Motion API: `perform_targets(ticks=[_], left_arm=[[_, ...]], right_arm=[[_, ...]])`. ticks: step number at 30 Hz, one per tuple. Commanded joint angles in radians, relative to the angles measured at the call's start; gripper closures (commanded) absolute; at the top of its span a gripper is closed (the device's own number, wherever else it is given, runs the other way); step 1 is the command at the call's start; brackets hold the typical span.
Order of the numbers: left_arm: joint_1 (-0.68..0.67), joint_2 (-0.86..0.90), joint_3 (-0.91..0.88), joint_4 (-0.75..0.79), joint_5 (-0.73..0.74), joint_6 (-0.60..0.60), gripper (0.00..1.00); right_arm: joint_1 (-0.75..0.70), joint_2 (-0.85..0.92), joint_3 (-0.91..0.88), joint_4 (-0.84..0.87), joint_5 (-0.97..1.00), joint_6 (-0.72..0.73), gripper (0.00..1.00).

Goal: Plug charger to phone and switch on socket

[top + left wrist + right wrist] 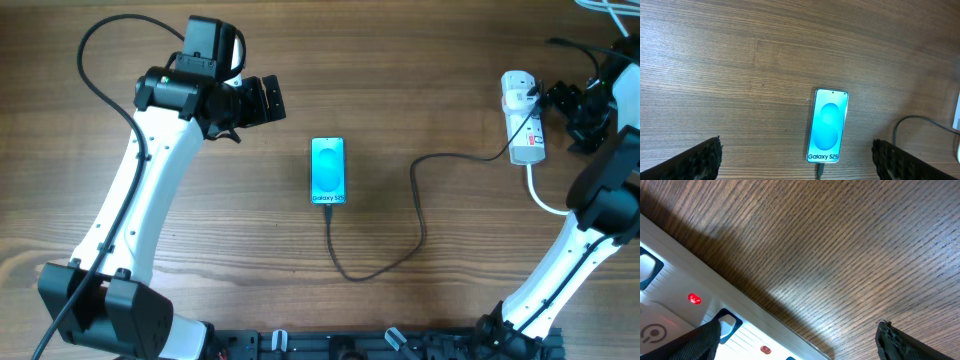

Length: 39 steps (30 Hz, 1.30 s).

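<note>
Charger [417,200] tip at phone [827,126], cropped | socket [675,275] partly cut off

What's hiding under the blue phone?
The phone lies flat on the wooden table, so whatever is beneath it is covered. Only the black charger cable shows, meeting its bottom end.

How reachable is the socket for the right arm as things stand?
Probably yes: the right pincer is open right at the socket, one finger over its face by a lit red light; nothing lies between.
</note>
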<state>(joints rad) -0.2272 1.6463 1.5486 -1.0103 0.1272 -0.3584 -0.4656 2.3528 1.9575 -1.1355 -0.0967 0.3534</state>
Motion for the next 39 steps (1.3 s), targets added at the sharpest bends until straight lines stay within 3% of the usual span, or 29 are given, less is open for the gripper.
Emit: perform_targets(ticks=[1, 15, 21, 30, 34, 39], left_arm=[[-0.002, 0.005, 0.000, 0.000, -0.010, -0.013, 0.00], [-0.002, 0.005, 0.000, 0.000, -0.010, -0.013, 0.00], [-0.002, 0.005, 0.000, 0.000, -0.010, -0.013, 0.00], [-0.002, 0.005, 0.000, 0.000, -0.010, -0.013, 0.00], [-0.002, 0.005, 0.000, 0.000, -0.010, -0.013, 0.00], [-0.002, 0.005, 0.000, 0.000, -0.010, -0.013, 0.00]], right_arm=[[0.011, 0.028, -0.021, -0.031, -0.016, -0.013, 0.00], [-0.049, -0.289, -0.021, -0.279, -0.016, 0.013, 0.00], [0.019, -0.567, -0.031, -0.352, -0.016, 0.007, 0.00], [0.337, -1.104, -0.362, -0.254, -0.013, -0.035, 0.00], [0.397, -1.347, -0.530, -0.241, -0.043, -0.036, 0.00], [0.396, -1.511, -0.601, -0.432, -0.036, -0.035, 0.00]])
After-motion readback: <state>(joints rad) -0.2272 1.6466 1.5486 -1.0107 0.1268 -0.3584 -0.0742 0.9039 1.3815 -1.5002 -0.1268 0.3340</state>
